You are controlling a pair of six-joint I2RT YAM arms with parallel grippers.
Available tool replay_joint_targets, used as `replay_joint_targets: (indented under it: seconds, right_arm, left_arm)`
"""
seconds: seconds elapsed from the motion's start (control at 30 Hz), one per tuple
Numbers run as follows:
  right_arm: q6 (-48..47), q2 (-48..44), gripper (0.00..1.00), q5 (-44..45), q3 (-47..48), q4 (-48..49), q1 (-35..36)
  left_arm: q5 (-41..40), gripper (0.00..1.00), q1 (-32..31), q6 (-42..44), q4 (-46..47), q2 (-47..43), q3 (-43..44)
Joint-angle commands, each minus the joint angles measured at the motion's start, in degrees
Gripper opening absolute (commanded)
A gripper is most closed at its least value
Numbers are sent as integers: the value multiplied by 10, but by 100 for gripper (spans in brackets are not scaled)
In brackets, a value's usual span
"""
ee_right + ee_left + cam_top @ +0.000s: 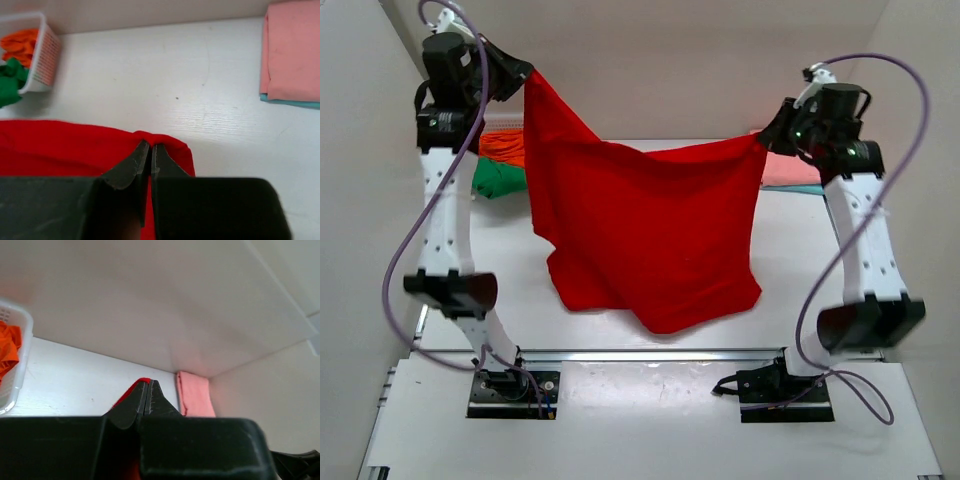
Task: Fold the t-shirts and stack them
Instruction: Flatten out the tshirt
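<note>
Over the white table (790,260), left tool (523,75) and right tool (766,135) pinch the red t-shirt (650,230), which half hides the basket (46,56).

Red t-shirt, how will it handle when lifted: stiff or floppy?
Likely floppy: the red t-shirt sags between the left end effector and right end effector. Probably light: two small pinches hold it up.

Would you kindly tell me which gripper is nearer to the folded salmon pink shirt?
Right. The right gripper, shut on one corner of the red t-shirt, is raised just beside the salmon pink shirt; the left gripper holds another corner across the table, near the basket.
</note>
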Motion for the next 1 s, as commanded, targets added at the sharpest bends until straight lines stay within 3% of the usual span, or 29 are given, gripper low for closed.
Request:
replay_joint_targets:
  seconds: [0.0,0.07,0.13,0.17,0.23,0.37,0.5,0.57,0.67,0.73,0.8,0.87,0.97]
  right_arm:
    - [-46,52,0,-1,68,53,-11]
    - [-69,100,0,19,124,67,-11]
    - [-96,169,0,32,245,50,-13]
    - [-87,170,0,20,253,57,-30]
    - [-50,151,0,-18,239,93,-67]
    - [-55,121,0,-19,224,94,-74]
    - [-61,90,0,-22,157,94,-78]
    - [-52,60,0,-43,100,104,-85]
    - [-48,13,0,-57,-10,121,-90]
    - [-55,-34,0,-40,-92,121,-82]
    - [-45,-81,0,-25,-207,116,-76]
    - [-28,-140,0,-21,-295,110,-79]
    - [-21,-229,0,-1,-384,86,-72]
  left_arm:
    - [37,0,15,10,43,44,59]
    - [54,0,35,-1,71,67,79]
    - [76,0,65,-15,102,86,116]
    - [81,0,73,-19,110,82,118]
    - [100,0,97,-31,148,51,102]
    - [106,0,112,-36,162,8,84]
    - [92,0,81,-6,128,-42,39]
    - [61,0,54,36,100,-90,-29]
    - [15,0,2,65,104,-186,-197]
    - [-8,0,-7,60,119,-252,-352]
    - [-27,0,8,55,117,-342,-449]
    - [-64,0,14,63,82,-406,-519]
    - [-128,0,-24,70,40,-489,-580]
